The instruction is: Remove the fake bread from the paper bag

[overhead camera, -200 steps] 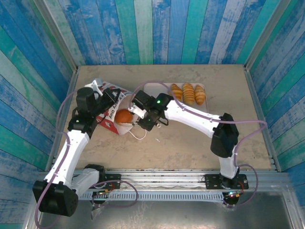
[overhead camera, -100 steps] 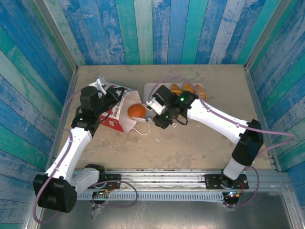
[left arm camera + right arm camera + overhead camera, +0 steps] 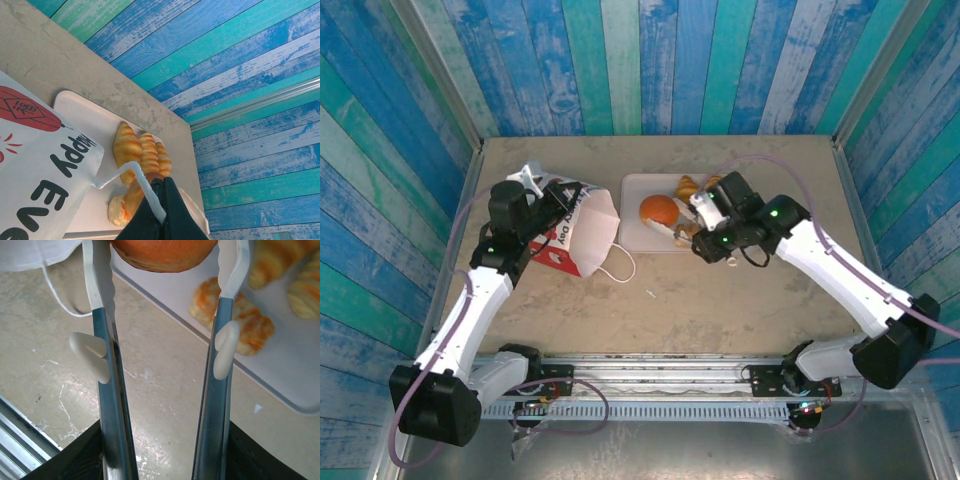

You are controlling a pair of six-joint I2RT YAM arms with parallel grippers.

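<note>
Nearest, both arm bases sit on the rail at the near edge of the surface (image 3: 720, 310). From there the left arm (image 3: 470, 300) reaches up the left side to the paper bag (image 3: 570, 228). The bag is tipped so that its plain white inside faces right, toward the tray. One white cord loop (image 3: 620, 268) trails on the surface in front of it. The left jaws are pressed together on the bag's other cord handle (image 3: 120, 172) — the wrist view shows the cord pinched at their black tips.

The right arm (image 3: 840, 270) comes in from the right. The right jaws are clamped on a round bun (image 3: 660, 210), orange-brown, with one finger (image 3: 100, 300) on each side of it. The bun is out of the bag, over the pale pink tray (image 3: 632, 190); whether it rests on the tray I cannot tell.

The other fake bread (image 3: 686, 186) in sight lies on the tray — a flaky piece (image 3: 235, 315) just beside the bun, and ridged croissants (image 3: 142, 152) side by side farther back. Behind it all stands the blue and teal plank wall (image 3: 640, 60).
</note>
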